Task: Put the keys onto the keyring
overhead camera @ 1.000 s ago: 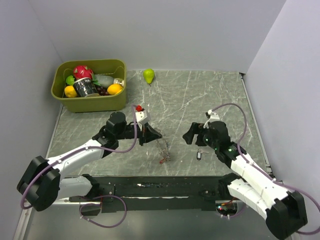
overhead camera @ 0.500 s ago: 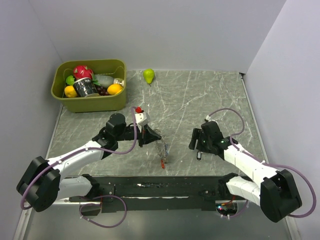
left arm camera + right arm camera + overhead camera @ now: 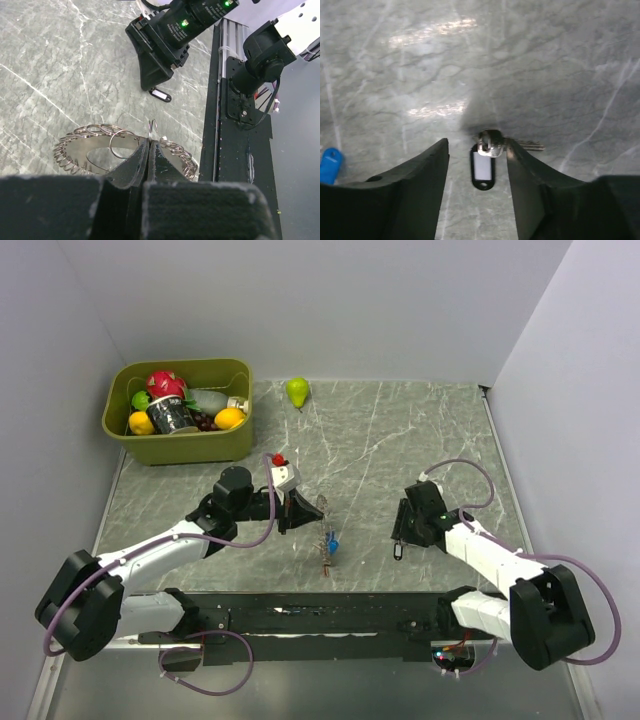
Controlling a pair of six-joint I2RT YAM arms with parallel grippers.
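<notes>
My left gripper (image 3: pixel 303 508) (image 3: pixel 149 143) is shut on the rim of the keyring (image 3: pixel 324 512) (image 3: pixel 95 150), a thin grey ring edged with small wire loops, and holds it just above the table. A blue tag (image 3: pixel 333 545) and a red tag (image 3: pixel 323 563) hang below the ring. A small metal key (image 3: pixel 491 142) with a dark grey and white tag (image 3: pixel 482 170) (image 3: pixel 398 551) (image 3: pixel 160 94) lies flat on the table. My right gripper (image 3: pixel 401 533) (image 3: pixel 477 145) (image 3: pixel 155 75) is open and straddles it, the right finger close against the key's head.
An olive bin (image 3: pixel 182 447) holding fruit and a can stands at the back left. A green pear (image 3: pixel 297 390) lies near the back wall. The black base rail (image 3: pixel 330 617) (image 3: pixel 242 125) runs along the near edge. The blue tag (image 3: pixel 330 165) shows left of my right gripper.
My right gripper has dropped down over the dark-tagged key and its jaws have narrowed. The ring in my left gripper has swung, so the blue tag now shows below it.
</notes>
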